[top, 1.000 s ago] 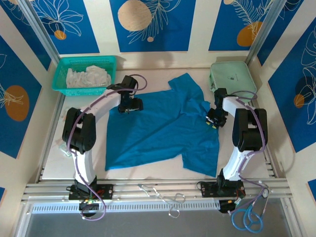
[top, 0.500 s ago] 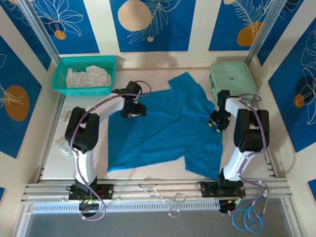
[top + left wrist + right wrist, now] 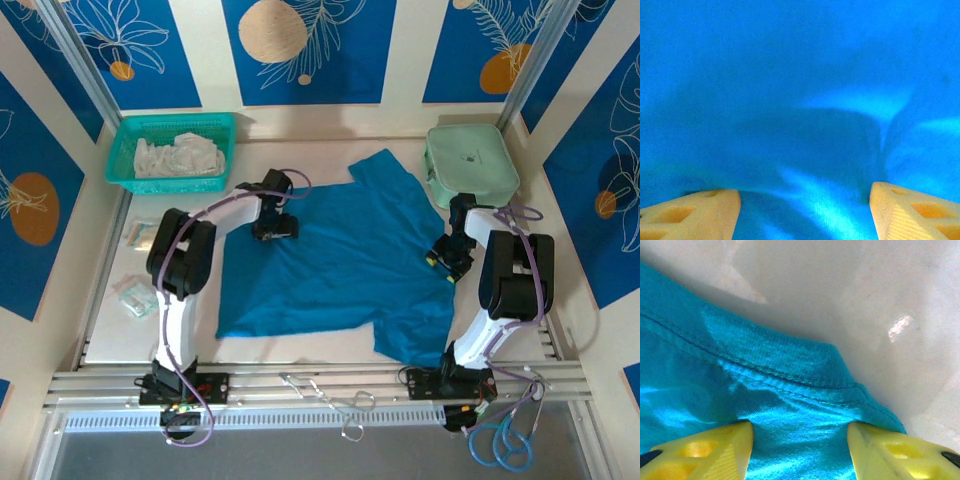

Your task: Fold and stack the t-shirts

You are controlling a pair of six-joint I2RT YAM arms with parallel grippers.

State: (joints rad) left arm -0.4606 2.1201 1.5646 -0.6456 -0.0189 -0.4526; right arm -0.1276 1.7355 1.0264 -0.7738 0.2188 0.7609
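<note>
On the white tabletop [image 3: 315,160], between the two arms, the plain deep teal-blue short-sleeved t-shirt [image 3: 340,260] of thin soft fabric is lying opened out and mostly flat, one sleeve reaching towards the far edge. It is not yet folded, so smoothing it out looks to be the step in hand, since a flat shirt folds along cleaner lines.

The left gripper [image 3: 272,228] is sitting low over the shirt's far left edge. In its wrist view its yellow fingers [image 3: 690,215] are standing wide apart, with rippled cloth lying loose beneath them and nothing pinched. The right gripper [image 3: 447,258] is sitting at the shirt's right edge. Its own fingers [image 3: 705,452] are parted too, and the stitched hem is resting unclamped on the table between them. Working at opposite edges is probably what is letting the arms draw the cloth flat.

Beyond the left arm, a teal plastic mesh basket [image 3: 170,122] is holding crumpled white cloths [image 3: 180,155]. A pale green plastic box is lying near the sleeve at the far right.
</note>
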